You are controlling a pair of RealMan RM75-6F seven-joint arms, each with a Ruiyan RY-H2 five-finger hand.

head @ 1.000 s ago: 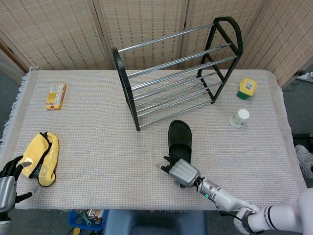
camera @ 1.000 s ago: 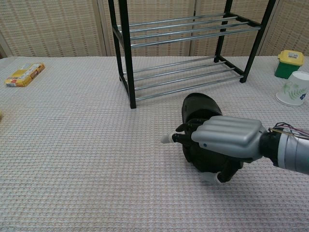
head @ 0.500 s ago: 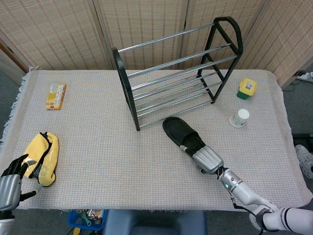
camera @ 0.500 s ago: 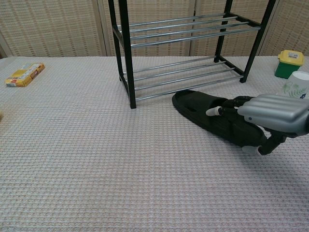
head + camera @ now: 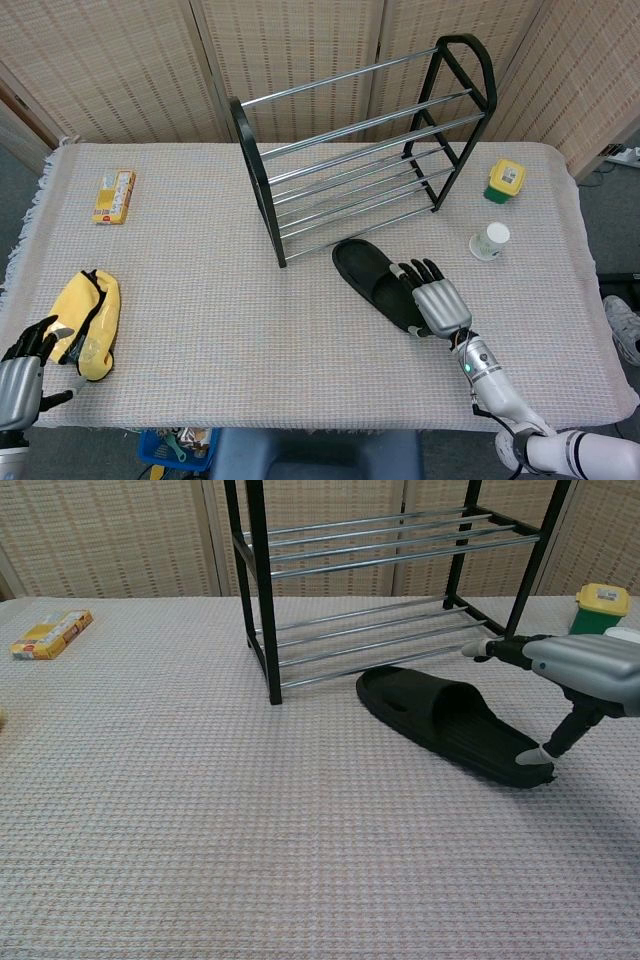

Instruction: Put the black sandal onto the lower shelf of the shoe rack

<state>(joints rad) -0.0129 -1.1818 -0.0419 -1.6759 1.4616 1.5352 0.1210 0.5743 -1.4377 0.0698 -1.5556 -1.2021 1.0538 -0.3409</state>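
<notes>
Since the black sandal [image 5: 376, 283] is lying flat on the table cloth [image 5: 220, 330] just in front of the shoe rack [image 5: 360, 150], toe end pointed toward the lower shelf [image 5: 375, 640], nothing's actually been picked up yet. The right hand [image 5: 437, 305] is held over the heel end with fingers spread and nothing gripped; only the thumb tip seems to be touching the heel edge in the chest view. It's probably moulded foam or rubber, so light, a bit bendy, not fragile, likely grippy rather than slick. The strap arch or the heel rim would be the spot to be grabbed. The left hand [image 5: 22, 372] is parked open near a yellow cloth [image 5: 85, 322].
</notes>
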